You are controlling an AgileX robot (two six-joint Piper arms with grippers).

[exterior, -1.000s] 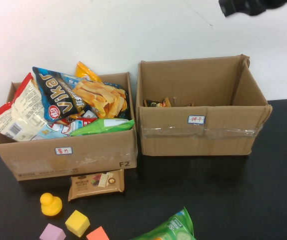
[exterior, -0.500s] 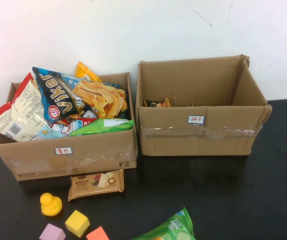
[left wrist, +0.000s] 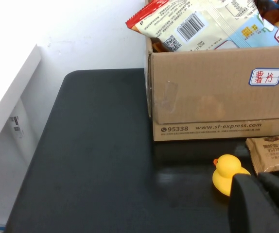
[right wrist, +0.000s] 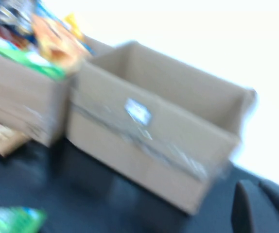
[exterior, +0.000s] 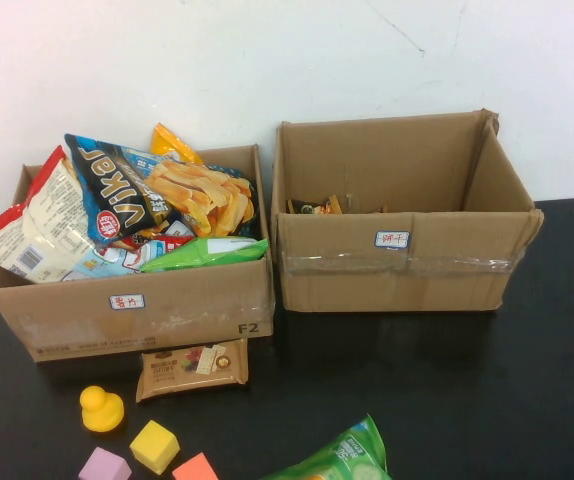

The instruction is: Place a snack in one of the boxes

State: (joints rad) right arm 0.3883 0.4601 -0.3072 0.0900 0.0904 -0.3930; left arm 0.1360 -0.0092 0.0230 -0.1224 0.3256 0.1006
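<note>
Desk [exterior: 447, 400], black, set against a white wall; two cardboard boxes side by side at the back, close but apart.

Left box [exterior: 167, 315]: heaped above its rim with crisp bags, the blue bag [exterior: 117, 195] on top and tilted, a white bag [exterior: 27, 235] spilling over the left wall; I judge it too full to take more without things sliding off.

Right box [exterior: 397, 275]: nearly bare, a few small dark packets [exterior: 315, 207] low against its back left corner; its front label differs from the left box's, which suggests sorting by kind.

Loose on the desk in front of the left box: a brown biscuit packet [exterior: 192, 368] lying flat, just beside the box's front wall; a green snack bag [exterior: 342, 455] nearer the front edge, partly out of view; either could be the snack to move.

Also there: yellow duck [exterior: 101, 409], yellow block [exterior: 154, 445], purple block [exterior: 104, 466], orange block [exterior: 196, 468]; toys, likely distractors.

Left pincer [left wrist: 263, 204]: held well above the desk, seemingly parked; whether its fingers are spread, I cannot tell.

Right pincer [right wrist: 261, 206]: raised off to the right of the right box, pressed together, pinching nothing visible.
</note>
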